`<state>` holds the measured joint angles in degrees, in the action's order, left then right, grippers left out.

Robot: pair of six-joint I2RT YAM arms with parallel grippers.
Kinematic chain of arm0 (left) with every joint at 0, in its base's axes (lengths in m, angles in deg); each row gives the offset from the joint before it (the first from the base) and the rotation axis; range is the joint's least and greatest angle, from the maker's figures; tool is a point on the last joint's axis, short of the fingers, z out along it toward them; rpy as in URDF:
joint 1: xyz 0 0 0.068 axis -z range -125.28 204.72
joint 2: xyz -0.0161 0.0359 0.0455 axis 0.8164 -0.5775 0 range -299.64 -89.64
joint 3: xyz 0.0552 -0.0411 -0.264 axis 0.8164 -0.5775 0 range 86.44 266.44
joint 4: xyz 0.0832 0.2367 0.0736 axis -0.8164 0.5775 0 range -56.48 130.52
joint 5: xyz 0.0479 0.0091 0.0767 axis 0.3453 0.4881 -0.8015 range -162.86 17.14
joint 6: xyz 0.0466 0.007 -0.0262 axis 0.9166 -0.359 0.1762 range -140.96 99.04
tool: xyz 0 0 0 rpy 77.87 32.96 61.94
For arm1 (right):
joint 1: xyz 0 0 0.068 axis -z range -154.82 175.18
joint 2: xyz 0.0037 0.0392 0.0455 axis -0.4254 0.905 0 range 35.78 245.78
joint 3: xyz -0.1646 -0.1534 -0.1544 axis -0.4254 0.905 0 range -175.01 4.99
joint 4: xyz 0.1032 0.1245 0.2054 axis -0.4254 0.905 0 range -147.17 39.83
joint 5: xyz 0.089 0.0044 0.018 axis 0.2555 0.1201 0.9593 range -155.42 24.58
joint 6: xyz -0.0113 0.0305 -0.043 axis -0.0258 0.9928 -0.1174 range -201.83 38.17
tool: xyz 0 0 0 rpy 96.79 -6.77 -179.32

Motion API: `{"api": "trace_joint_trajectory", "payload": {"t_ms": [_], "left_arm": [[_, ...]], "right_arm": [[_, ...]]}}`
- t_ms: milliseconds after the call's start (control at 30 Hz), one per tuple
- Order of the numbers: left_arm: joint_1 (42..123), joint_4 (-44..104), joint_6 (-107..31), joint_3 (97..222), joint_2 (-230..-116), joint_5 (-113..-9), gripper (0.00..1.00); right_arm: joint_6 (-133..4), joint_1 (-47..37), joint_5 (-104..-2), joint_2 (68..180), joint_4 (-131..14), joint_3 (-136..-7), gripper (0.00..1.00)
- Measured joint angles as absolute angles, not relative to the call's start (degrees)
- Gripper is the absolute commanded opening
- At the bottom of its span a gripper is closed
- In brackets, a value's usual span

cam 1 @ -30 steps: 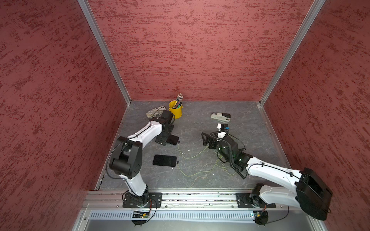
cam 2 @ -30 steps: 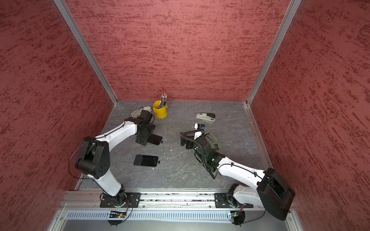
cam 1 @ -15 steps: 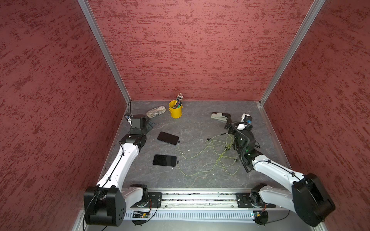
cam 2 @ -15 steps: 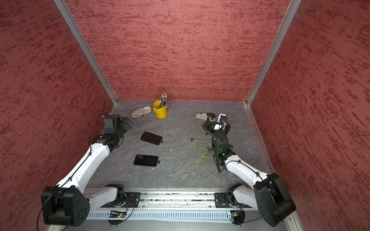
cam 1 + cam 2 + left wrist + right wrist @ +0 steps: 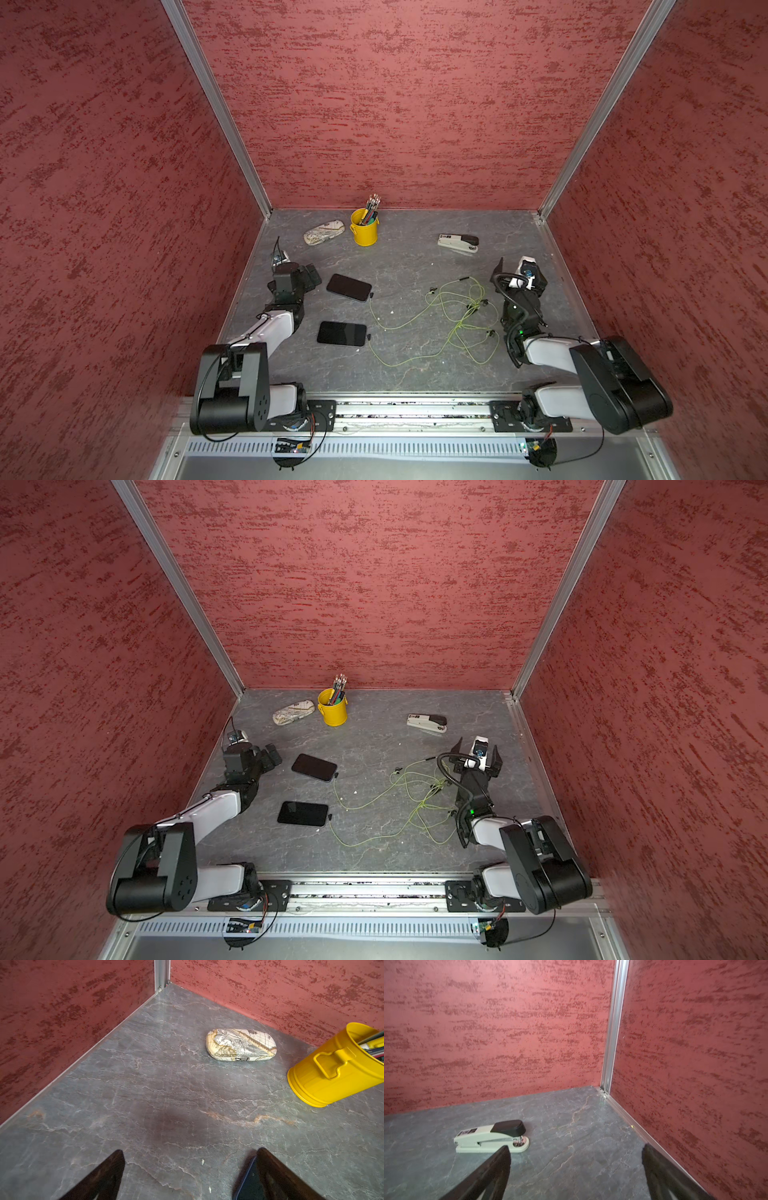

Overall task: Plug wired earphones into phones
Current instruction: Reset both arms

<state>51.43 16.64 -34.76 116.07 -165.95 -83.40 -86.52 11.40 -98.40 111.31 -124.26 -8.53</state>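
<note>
Overhead view of a grey, stone-patterned worktop [image 5: 415,257] boxed in by red walls [image 5: 415,104]. Two black phones lie flat left of centre. The far phone [image 5: 348,287] sits at an angle, and the near phone [image 5: 341,333] lies at its 6 o'clock, apart from it. The lime-green earphones [image 5: 461,323] sprawl in a loose tangle right of centre, with two strands trailing from it toward the phones. A small black plug [image 5: 370,296] sits at the far phone's 3 o'clock end and a second plug [image 5: 368,337] at the near phone's 3 o'clock end. Both look pushed in, though they are too small to be sure.

The left gripper [image 5: 309,276] is at the far phone's 9 o'clock, just beside it, with its jaws spread wide and nothing in them. In the left wrist view, a dark phone edge [image 5: 247,1184] shows right beside one finger [image 5: 276,1174].

The right gripper [image 5: 519,272] is at the tangle's 2 o'clock, near the cables but clear of them. Its jaws are just as wide and also empty, and the right wrist view shows only bare worktop between the fingers [image 5: 500,1163].

A grey-and-black stapler [image 5: 457,243] lies at the right gripper's 10 o'clock. A yellow cup [image 5: 364,232] of pencils and a patterned case [image 5: 324,232] stand near the back wall, at the far phone's 12 o'clock.
</note>
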Motion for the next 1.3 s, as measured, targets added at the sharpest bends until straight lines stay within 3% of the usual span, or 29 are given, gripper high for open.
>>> {"api": "trace_joint_trajectory", "payload": {"t_ms": [133, 400, 667, 1300], "left_arm": [[51.09, 8.16, -32.14, 113.01, -167.81, -81.24, 1.00], [50.87, -15.32, -26.07, 104.42, -175.66, -73.61, 1.00], [53.21, -16.93, -22.87, 107.70, -177.69, -73.09, 1.00], [53.40, -17.11, -22.35, 107.78, -177.65, -74.44, 1.00]], "right_arm": [[-85.93, 12.09, -96.97, 109.71, -127.67, -4.81, 0.98], [-85.47, 18.00, -91.03, 120.77, -135.84, -2.74, 0.98], [-82.26, 23.53, -82.46, 124.69, -141.11, -1.71, 0.99], [-80.51, 23.57, -82.55, 124.73, -137.83, -5.12, 0.99]]}}
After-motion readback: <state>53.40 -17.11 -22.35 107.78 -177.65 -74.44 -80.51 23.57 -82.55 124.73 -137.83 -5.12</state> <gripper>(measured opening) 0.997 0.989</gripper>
